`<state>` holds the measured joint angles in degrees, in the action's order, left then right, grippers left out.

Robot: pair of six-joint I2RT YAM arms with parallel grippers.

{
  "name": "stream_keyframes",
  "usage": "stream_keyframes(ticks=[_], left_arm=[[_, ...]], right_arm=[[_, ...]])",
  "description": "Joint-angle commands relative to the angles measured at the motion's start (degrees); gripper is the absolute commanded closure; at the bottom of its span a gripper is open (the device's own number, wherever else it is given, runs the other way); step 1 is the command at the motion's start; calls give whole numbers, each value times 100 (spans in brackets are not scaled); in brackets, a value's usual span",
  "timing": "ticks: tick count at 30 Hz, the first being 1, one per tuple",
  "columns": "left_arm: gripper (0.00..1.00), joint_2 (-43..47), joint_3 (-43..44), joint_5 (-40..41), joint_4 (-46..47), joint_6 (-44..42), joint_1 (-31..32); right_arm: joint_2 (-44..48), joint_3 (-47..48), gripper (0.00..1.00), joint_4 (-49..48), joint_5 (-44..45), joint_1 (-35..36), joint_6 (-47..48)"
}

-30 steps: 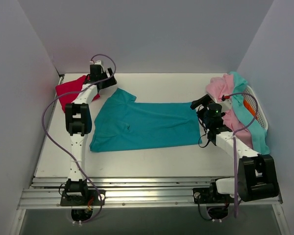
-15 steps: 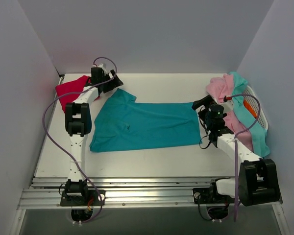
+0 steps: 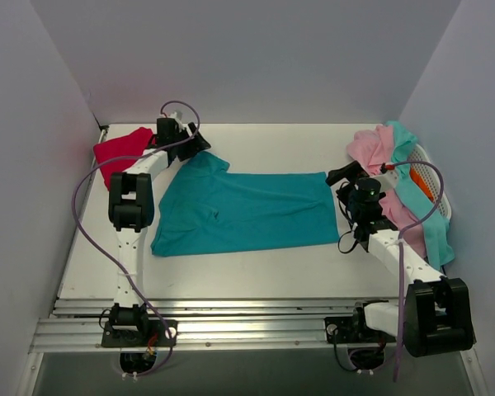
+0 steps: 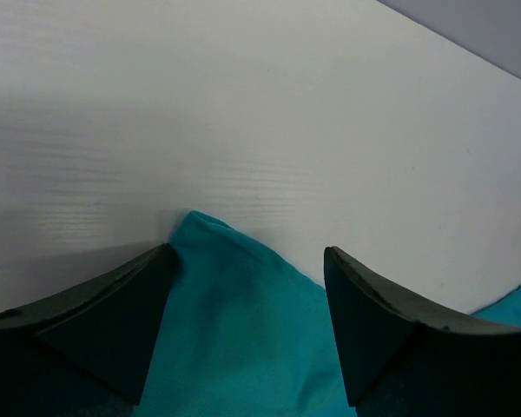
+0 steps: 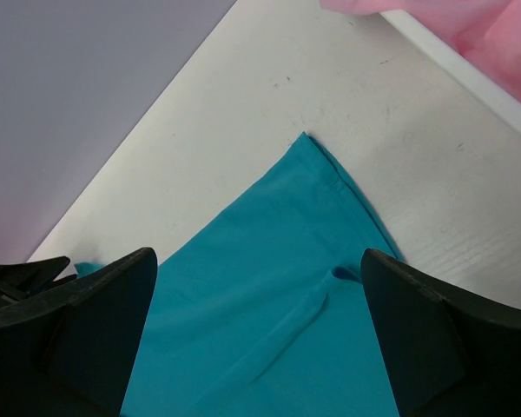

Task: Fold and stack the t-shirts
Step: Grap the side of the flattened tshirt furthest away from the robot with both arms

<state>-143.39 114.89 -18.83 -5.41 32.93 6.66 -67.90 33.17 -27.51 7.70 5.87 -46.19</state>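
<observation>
Judging from how things lie, I am early in the job: only the red shirt is folded small, and it starts the stack. Folding the teal one and then those in the basket is yet to do.

The teal shirt [image 3: 239, 210] lies spread in the middle of the surface [image 3: 256, 272]. Its body is a long, smooth band running left to right, with one sleeve poking toward the far left corner and a few soft creases near the collar. Whether it is already doubled lengthwise I cannot tell. It looks thin and limp, so I expect it to drape and slide rather than keep a crease.

The red shirt [image 3: 120, 153] sits folded at the far left edge, just beside that sleeve. At the right, a pink shirt [image 3: 367, 148], an aqua shirt [image 3: 404, 136] and an orange shirt [image 3: 421, 183] hang heaped over a white basket [image 3: 433, 177].

My left fingers [image 4: 95, 321] stand apart, straddling the sleeve tip, with cloth between them but not pinched. My right fingers [image 5: 69, 339] are spread wide above the far right corner of the teal hem, holding nothing.
</observation>
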Motion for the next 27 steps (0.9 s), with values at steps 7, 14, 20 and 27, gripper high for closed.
stream_keyframes(ticks=[7,14,20,27], left_arm=[[41,-119,-195,-15,-443,56,20],[81,-171,-134,28,-505,30,20],[96,-23,-195,116,-505,12,20],[98,523,-872,520,-180,-137,3]], right_arm=[[66,-47,0,-9,108,-95,67],[-92,-65,0,-97,91,-139,67],[-591,145,0,-228,187,-209,146],[-2287,1384,0,-518,-155,-253,339]])
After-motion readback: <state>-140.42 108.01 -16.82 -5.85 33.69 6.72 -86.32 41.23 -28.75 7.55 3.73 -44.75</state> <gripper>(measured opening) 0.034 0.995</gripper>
